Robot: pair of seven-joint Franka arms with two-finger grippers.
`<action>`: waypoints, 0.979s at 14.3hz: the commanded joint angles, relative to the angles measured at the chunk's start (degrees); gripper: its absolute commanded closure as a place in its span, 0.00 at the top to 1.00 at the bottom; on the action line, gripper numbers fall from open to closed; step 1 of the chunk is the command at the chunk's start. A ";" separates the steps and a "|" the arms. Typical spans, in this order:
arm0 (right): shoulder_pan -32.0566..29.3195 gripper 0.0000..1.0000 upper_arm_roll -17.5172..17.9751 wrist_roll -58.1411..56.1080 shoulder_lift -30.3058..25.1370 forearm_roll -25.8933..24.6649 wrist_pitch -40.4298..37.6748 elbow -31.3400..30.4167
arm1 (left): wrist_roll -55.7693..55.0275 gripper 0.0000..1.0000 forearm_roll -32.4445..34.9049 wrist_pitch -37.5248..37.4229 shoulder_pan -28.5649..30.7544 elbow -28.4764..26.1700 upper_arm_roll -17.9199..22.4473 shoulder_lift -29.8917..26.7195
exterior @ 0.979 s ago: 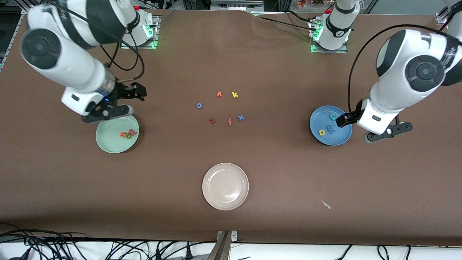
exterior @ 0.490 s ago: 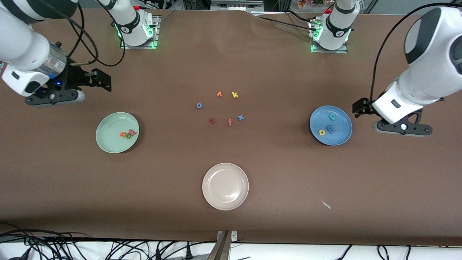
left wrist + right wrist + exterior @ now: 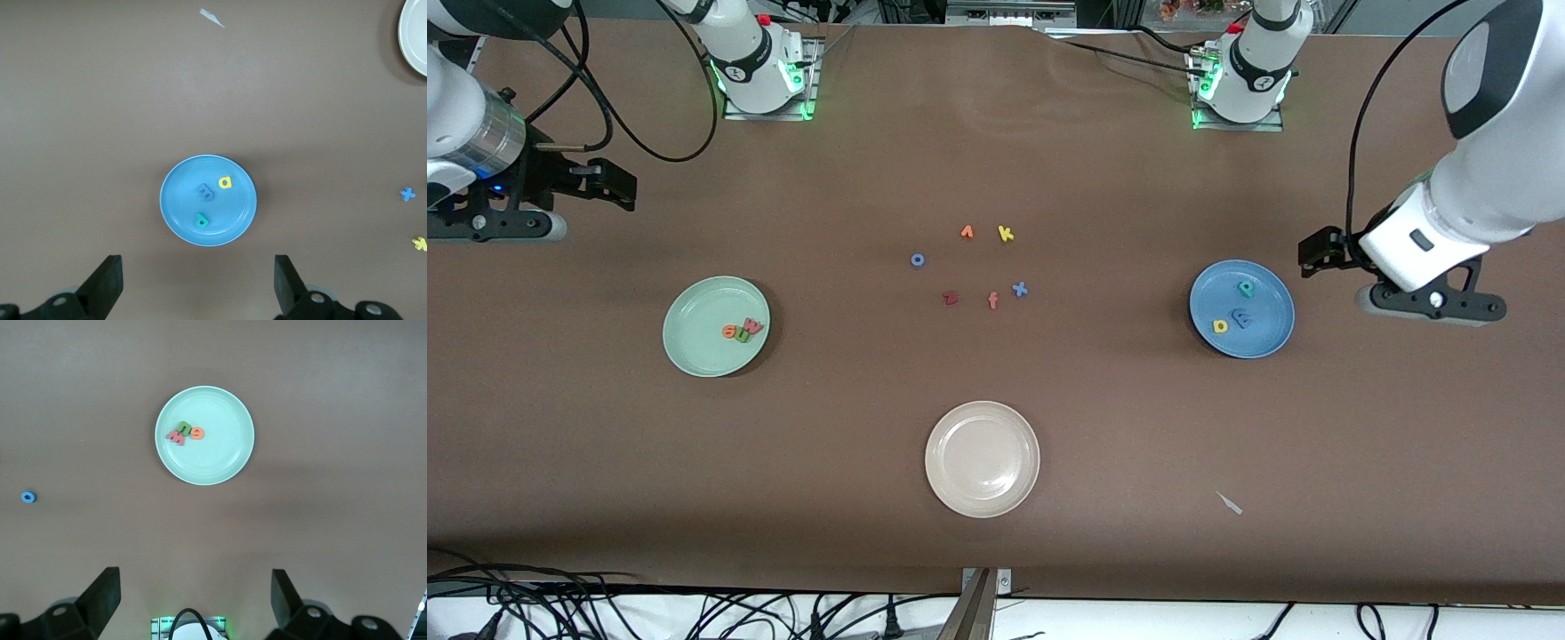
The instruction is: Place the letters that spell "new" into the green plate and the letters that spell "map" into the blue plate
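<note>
The green plate [image 3: 694,347] holds the orange "e" [image 3: 729,332], green "n" [image 3: 741,336] and pink "w" [image 3: 754,326], bunched together. The right wrist view shows that plate [image 3: 213,463] with the same three letters [image 3: 185,432]. The blue plate [image 3: 1264,333] holds the teal "p" [image 3: 1246,287], blue "m" [image 3: 1240,317] and yellow "a" [image 3: 1220,326]. In the left wrist view the plate [image 3: 179,200] carries the "m" [image 3: 205,192], "a" [image 3: 225,182] and "p" [image 3: 201,219]. My left gripper [image 3: 1320,251] hangs open and empty beside the blue plate, toward the left arm's end. My right gripper [image 3: 609,182] hangs open and empty, off the green plate toward the right arm's end.
A cream-white plate [image 3: 983,418] lies nearer the front camera, mid-table. Loose letters lie at mid-table: blue "o" [image 3: 917,260], an orange arrow-like one [image 3: 967,232], yellow "k" [image 3: 1006,234], blue "x" [image 3: 1019,289], salmon "f" [image 3: 993,300] and a dark red one [image 3: 951,298]. A white scrap [image 3: 1230,503] lies near the front edge.
Both arms have risen and drawn back from their plates, each toward its own end of the table. The letters and plates have not moved.
</note>
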 commanded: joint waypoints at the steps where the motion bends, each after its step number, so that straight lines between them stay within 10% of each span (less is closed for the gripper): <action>1: -1.73 1.00 1.07 1.87 -1.21 -0.80 -1.06 -0.29 | 1.16 1.00 -1.60 3.71 -1.42 -12.99 2.46 -11.37; 14: -2.96 1.00 -0.51 4.78 -1.30 5.88 4.12 0.15 | 1.86 1.00 -1.77 4.44 -3.71 -11.35 6.06 -10.78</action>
